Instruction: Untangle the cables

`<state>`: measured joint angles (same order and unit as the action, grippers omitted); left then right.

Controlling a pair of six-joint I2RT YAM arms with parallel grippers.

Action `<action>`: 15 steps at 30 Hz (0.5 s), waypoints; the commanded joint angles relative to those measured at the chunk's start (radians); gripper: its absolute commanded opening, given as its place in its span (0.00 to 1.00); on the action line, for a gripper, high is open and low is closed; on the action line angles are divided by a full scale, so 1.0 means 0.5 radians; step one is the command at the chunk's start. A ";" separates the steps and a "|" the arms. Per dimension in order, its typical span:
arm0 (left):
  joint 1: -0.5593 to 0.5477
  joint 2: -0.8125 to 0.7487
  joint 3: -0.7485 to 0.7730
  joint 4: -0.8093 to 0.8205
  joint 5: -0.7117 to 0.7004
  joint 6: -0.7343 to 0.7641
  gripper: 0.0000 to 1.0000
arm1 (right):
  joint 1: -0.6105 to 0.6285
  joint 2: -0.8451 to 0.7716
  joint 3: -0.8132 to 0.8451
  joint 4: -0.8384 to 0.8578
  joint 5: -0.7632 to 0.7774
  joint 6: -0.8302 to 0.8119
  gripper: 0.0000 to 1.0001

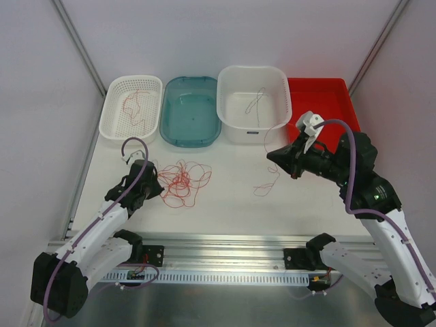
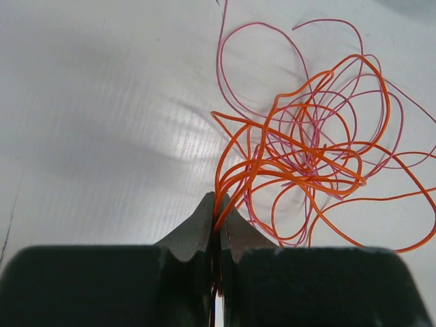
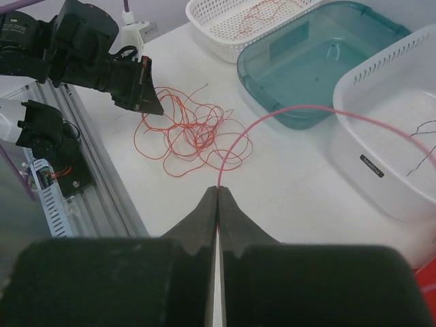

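"Left wrist view first: what is the left pincer (image 2: 216,204) doing?"

"Its fingers are pressed together on several strands at the near edge of the tangle of red and orange cables (image 2: 306,157). The rest of the tangle spreads in loose loops on the counter (image 2: 102,136), ahead of the tips and off to their right."

"And the right pincer (image 3: 217,197)?"

"Closed too, pinching a single pink cable (image 3: 272,114). From the tips the cable rises and arcs away to the right, over the white tub (image 3: 381,163). From above, a loose end of it lies curled on the counter just on the near side of that pincer."

"How do the two pincers sit to each other?"

"Well apart. Seen from the right wrist, the tangle lies far ahead and to the left, right at the other pincer's tips."

"What lies beyond them?"

"Beyond the left pincer, a white mesh basket (image 1: 112,109) holds thin red cables (image 1: 134,107), with a teal tub (image 1: 167,112) beside it. Beyond the right pincer, the white tub holds one dark cable (image 1: 255,103), and a red tray (image 1: 330,95) stands just beside that tub."
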<state>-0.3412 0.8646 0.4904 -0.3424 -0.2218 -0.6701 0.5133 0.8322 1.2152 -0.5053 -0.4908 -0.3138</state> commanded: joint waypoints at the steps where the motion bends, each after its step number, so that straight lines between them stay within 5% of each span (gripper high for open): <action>1: -0.017 -0.042 0.032 -0.027 -0.069 -0.040 0.00 | -0.023 0.093 -0.025 0.035 -0.071 0.054 0.01; 9: -0.017 -0.073 0.102 -0.045 0.035 0.045 0.01 | -0.026 0.436 -0.641 0.485 0.183 0.409 0.01; 15: -0.017 -0.020 0.130 -0.042 0.137 0.098 0.05 | -0.011 0.747 -0.810 0.422 0.717 0.532 0.01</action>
<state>-0.3416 0.8455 0.5163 -0.3527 -0.1902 -0.6483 0.5056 1.1759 0.8108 -0.3340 -0.2840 -0.1123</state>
